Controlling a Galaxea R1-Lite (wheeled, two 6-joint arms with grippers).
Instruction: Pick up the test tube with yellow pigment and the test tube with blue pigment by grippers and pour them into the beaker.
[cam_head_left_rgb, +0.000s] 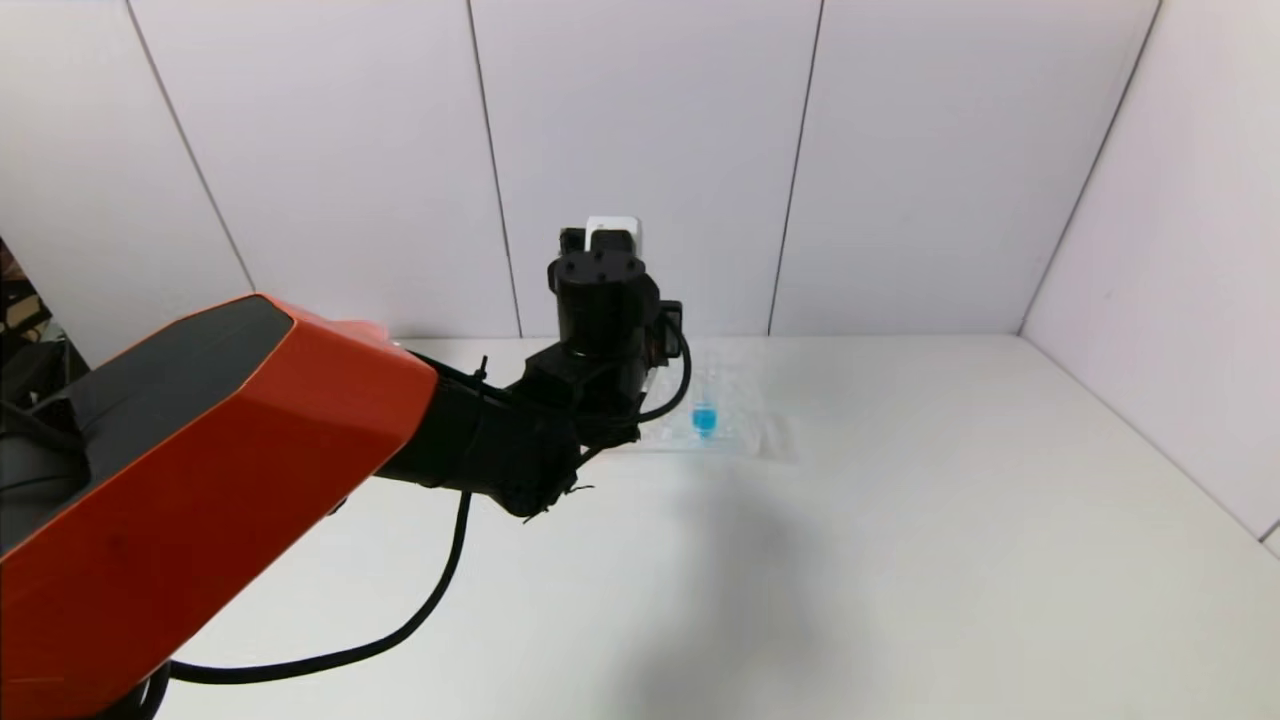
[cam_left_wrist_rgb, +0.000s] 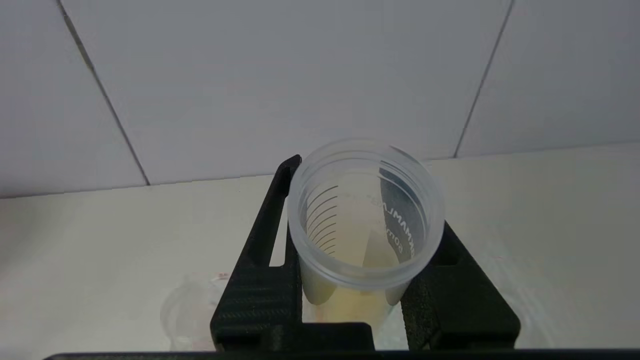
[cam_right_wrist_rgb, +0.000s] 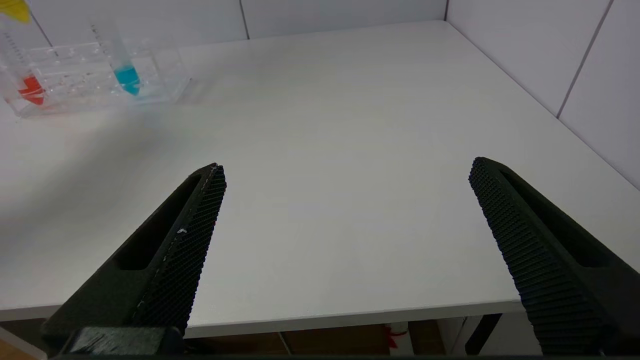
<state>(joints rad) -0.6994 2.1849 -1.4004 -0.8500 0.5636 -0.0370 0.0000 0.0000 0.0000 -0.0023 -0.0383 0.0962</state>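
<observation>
- While the left arm reaches across the white table (cam_head_left_rgb: 900, 520) in the head view, its bulk hides most of the clear rack (cam_head_left_rgb: 745, 430) at about 12 o'clock of the table's middle; only the test tube with blue pigment (cam_head_left_rgb: 704, 415) shows, upright, its blue tip down, just to the 3 o'clock side of the wrist.
- Seen from the left wrist, the left gripper (cam_left_wrist_rgb: 357, 280) is clamped on the test tube with yellow pigment (cam_left_wrist_rgb: 365, 225): a black finger presses each side of the clear tube. Its open mouth faces the camera, its long axis running away toward the table, with pale yellow liquid at the far end.
- Seen from the right wrist, the right gripper (cam_right_wrist_rgb: 345, 240) hangs with fingers spread wide, holding nothing, near the table's front edge. Well apart, at 10 o'clock, the rack holds the blue tube upright and a red-tipped tube (cam_right_wrist_rgb: 30, 87) beside it.
</observation>
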